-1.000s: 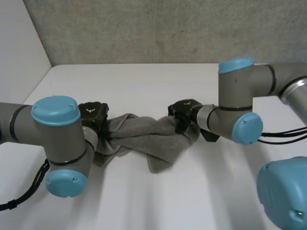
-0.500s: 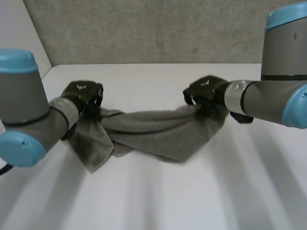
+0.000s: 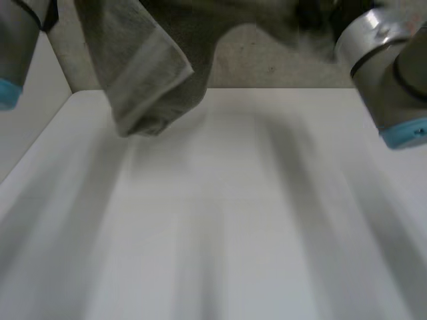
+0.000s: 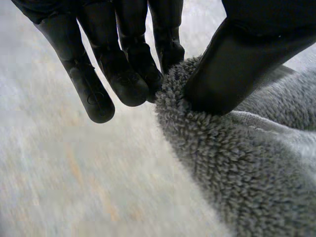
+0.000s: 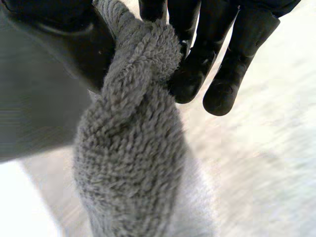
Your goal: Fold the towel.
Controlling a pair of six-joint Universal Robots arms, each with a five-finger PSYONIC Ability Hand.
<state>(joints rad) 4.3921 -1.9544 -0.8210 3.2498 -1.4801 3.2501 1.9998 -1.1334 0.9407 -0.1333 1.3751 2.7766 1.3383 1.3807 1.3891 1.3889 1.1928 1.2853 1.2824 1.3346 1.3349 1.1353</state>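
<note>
The grey terry towel hangs in the air high above the white table, stretched between my two arms, with one bunched end drooping down on the left. My left hand pinches a fold of the towel between its fingers and thumb. My right hand pinches another bunched part of the towel the same way. The left arm and right arm are raised at either side of the head view.
A grey concrete wall runs behind the table. A pale side wall stands to the left of the table.
Both arms have risen sharply, lifting the towel off the table until it hangs in the air. The hands have stayed pinched on it.
</note>
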